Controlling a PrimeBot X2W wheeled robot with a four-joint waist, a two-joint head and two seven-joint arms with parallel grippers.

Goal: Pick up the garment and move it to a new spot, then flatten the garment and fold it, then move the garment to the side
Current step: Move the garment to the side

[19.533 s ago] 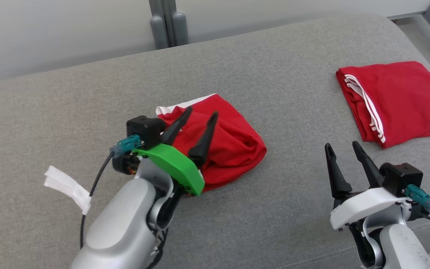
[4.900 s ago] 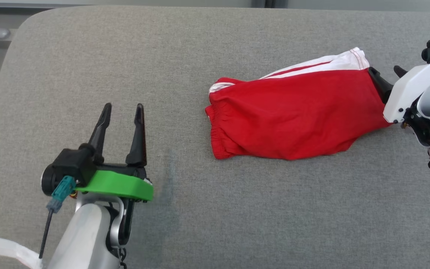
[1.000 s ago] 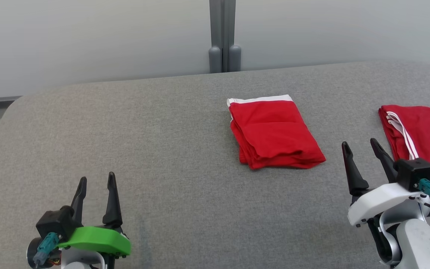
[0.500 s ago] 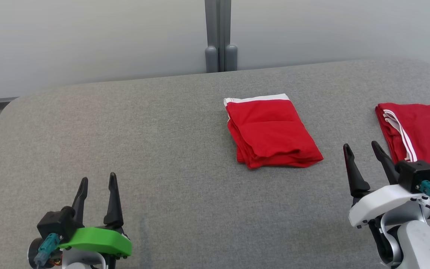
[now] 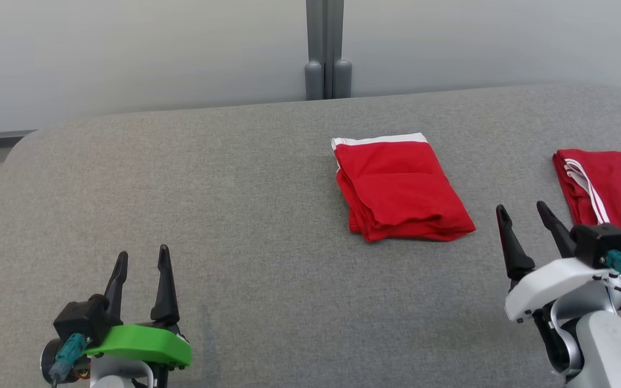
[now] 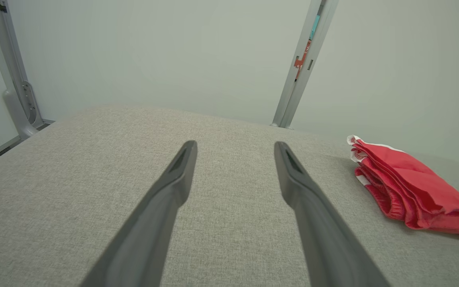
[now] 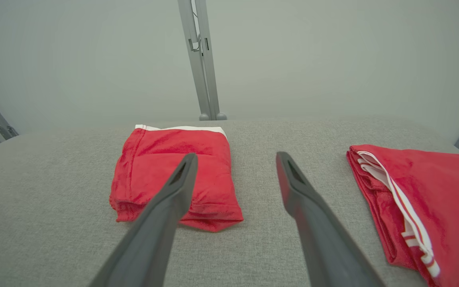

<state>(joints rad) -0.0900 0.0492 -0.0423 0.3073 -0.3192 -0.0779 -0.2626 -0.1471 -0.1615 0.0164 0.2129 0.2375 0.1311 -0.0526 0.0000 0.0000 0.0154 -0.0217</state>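
Observation:
The garment, red with a white edge strip, lies folded into a small rectangle on the grey cushion, right of centre. It also shows in the left wrist view as a red folded garment at the far right and in the right wrist view as the same garment ahead and left. My left gripper hovers open at the lower left, far from the cloth, fingers empty. My right gripper stands open at the lower right, just right of the garment, nothing between its fingers.
A second folded red garment with white stripes lies at the cushion's right edge, close to my right gripper; it is at the right in the right wrist view. A grey post and pale wall stand behind the cushion.
Both grippers stay open and near the front edge. The whole head view has shifted slightly sideways, a camera move; the folded garment lies still.

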